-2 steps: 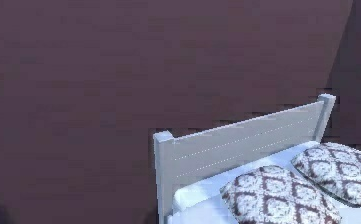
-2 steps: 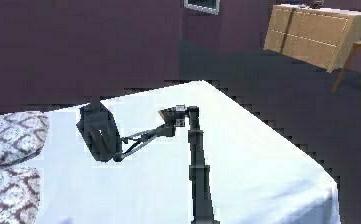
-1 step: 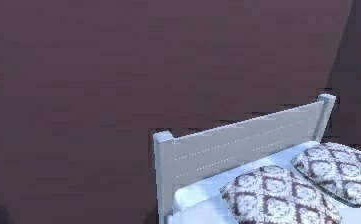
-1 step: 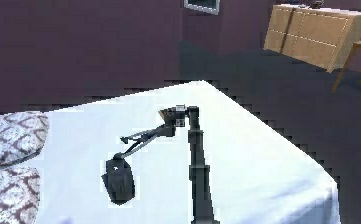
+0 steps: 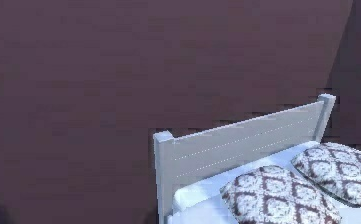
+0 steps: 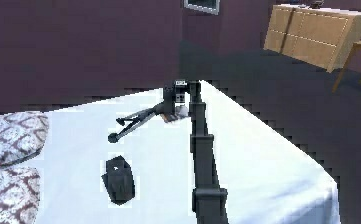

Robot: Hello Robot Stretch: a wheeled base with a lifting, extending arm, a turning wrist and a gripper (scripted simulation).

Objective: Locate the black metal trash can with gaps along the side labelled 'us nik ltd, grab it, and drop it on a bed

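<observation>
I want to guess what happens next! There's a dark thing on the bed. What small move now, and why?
Probably pull the arm back. The dark thing already lies on the bed, seemingly apart from the tool, so the drop looks done.

Black trash can (image 6: 119, 180), resting on white-sheeted bed (image 6: 258, 160)

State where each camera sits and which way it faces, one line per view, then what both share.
Forward view: on the robot, facing ahead and slightly down at a dark wall and the bed's white headboard.
Arm side view: on the robot's body, facing sideways across the bed; the arm rises from the bottom edge, jaws at its far end.
Shared: the bed's patterned pillows, at the arm side view's left.
</observation>
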